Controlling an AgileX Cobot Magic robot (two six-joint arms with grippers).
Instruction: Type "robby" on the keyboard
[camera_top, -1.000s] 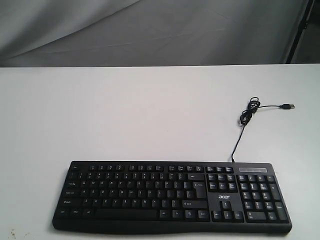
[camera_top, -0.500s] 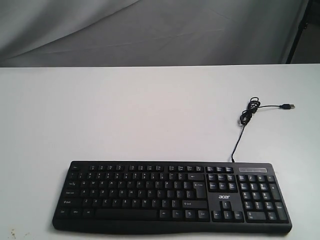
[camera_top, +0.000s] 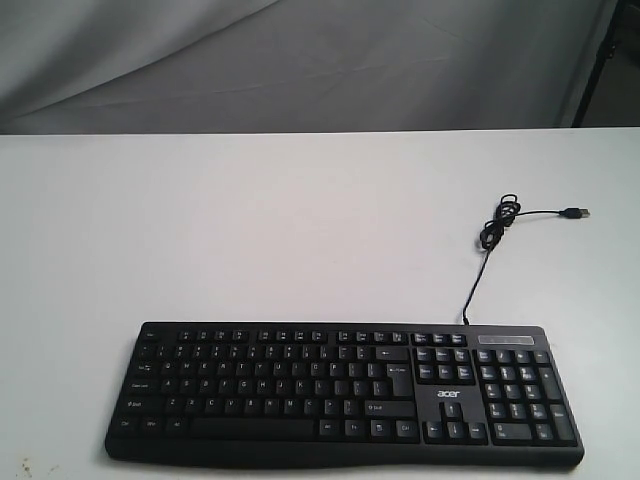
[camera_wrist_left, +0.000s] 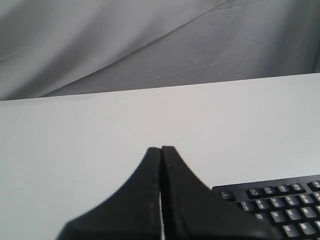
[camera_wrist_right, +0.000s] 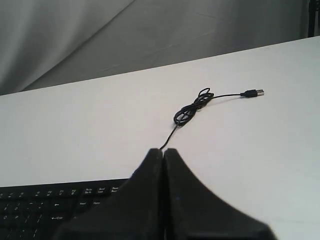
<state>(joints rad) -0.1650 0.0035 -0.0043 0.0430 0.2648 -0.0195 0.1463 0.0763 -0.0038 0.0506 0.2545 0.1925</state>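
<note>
The wide black keyboard (camera_top: 345, 393) with white legends and an "acer" logo lies along the near edge of the white table (camera_top: 250, 230). Its thin black cable (camera_top: 487, 245) runs back to a small coil and ends in a loose USB plug (camera_top: 577, 212). Neither gripper shows in the exterior view. In the left wrist view my left gripper (camera_wrist_left: 161, 148) is shut and empty, above bare table beside the keyboard's Esc corner (camera_wrist_left: 272, 202). In the right wrist view my right gripper (camera_wrist_right: 163, 150) is shut and empty, over the keyboard's far edge (camera_wrist_right: 50, 200), near where the cable (camera_wrist_right: 192, 107) leaves it.
A grey cloth backdrop (camera_top: 300, 60) hangs behind the table's far edge. A dark stand leg (camera_top: 598, 55) shows at the back right. Bare white table stretches between the keyboard and the far edge.
</note>
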